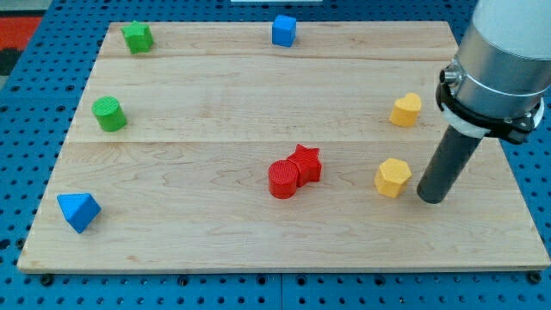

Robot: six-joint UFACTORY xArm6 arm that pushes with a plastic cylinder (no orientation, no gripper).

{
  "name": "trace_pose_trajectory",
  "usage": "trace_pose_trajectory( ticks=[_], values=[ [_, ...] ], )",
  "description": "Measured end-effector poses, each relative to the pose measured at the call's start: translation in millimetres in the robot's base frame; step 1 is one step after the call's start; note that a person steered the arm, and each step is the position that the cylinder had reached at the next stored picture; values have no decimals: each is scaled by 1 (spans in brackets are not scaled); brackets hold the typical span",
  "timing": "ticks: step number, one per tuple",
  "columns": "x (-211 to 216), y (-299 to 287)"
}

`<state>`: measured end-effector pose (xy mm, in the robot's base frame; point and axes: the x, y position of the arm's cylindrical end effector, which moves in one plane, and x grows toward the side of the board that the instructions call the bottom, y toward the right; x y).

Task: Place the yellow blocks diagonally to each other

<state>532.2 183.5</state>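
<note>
Two yellow blocks lie at the view's right. A yellow hexagon block point(393, 177) sits lower, and a yellow heart-shaped block point(406, 109) sits above it, slightly to the right. My tip point(432, 197) rests on the board just right of the yellow hexagon, a small gap apart from it. The rod slants up to the grey arm at the view's upper right.
A red cylinder point(282, 180) touches a red star point(306, 162) at centre. A blue cube point(284, 30) is at top centre. A green star-like block point(137, 37) and a green cylinder point(109, 114) are at left. A blue triangular block point(78, 211) is at lower left. The wooden board point(215, 95) lies on blue pegboard.
</note>
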Motion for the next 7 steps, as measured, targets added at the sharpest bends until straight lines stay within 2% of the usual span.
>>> trace_pose_trajectory(
  ticks=[1,2,3,4,5,7],
  values=[
    [28,0],
    [16,-12],
    [-44,-19],
    [-23,-2],
    [41,5],
    [-32,-53]
  ],
)
